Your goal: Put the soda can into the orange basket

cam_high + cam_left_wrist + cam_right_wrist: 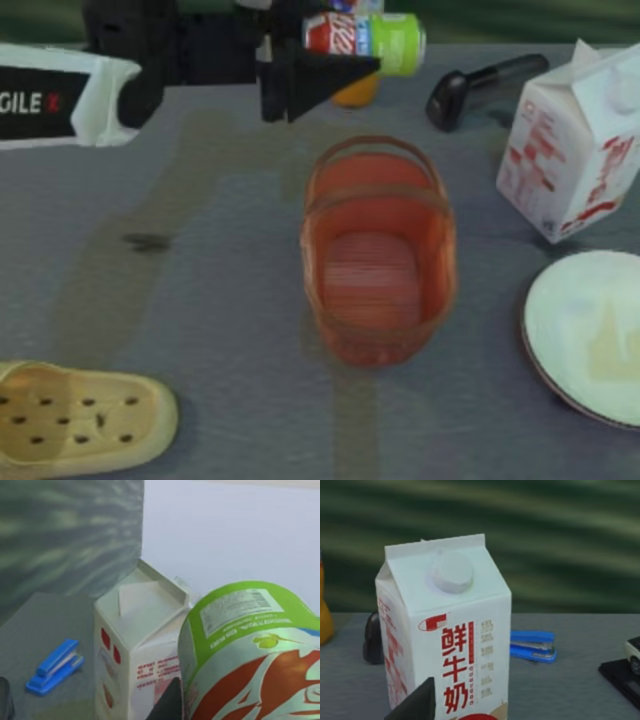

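Your left gripper [335,55] clamps soda can [365,40], held sideways above table's far edge, behind orange basket [378,250]. Right gripper: grip state unclear.

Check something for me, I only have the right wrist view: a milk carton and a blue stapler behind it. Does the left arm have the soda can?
Observer: Yes. In the top view the left gripper holds the soda can lying sideways, at the table's far edge.
Operator: Over the basket?
Observer: No. The orange basket stands mid-table, nearer the camera than the can, and the can is not above it.
Operator: Anything in the basket?
Observer: Nothing; its ribbed floor shows bare. The right arm is outside the top view.
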Action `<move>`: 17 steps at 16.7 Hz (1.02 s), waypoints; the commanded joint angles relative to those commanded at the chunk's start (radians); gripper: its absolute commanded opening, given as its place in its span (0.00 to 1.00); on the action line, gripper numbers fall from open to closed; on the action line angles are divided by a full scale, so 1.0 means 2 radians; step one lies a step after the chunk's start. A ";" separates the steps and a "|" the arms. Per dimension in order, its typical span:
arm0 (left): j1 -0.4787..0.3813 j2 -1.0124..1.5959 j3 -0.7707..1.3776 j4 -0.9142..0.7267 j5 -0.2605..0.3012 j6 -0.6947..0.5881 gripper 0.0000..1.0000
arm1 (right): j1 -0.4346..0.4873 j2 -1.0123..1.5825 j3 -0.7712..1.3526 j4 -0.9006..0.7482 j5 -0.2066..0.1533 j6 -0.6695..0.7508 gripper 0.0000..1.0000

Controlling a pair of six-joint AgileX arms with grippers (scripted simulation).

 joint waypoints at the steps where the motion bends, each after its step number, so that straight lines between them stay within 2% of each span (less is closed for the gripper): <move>1: -0.002 -0.009 -0.014 0.020 0.008 -0.002 0.00 | 0.000 0.000 0.000 0.000 0.000 0.000 1.00; 4: -0.004 -0.022 -0.035 0.049 0.020 -0.004 0.00 | 0.000 0.000 0.000 0.000 0.000 0.000 1.00; 11: -0.002 -0.012 -0.035 0.056 0.021 -0.003 0.00 | 0.000 0.000 0.000 0.000 0.000 0.000 1.00; 17: 0.007 0.069 -0.065 0.173 0.021 -0.006 0.00 | 0.000 0.000 0.000 0.000 0.000 0.000 1.00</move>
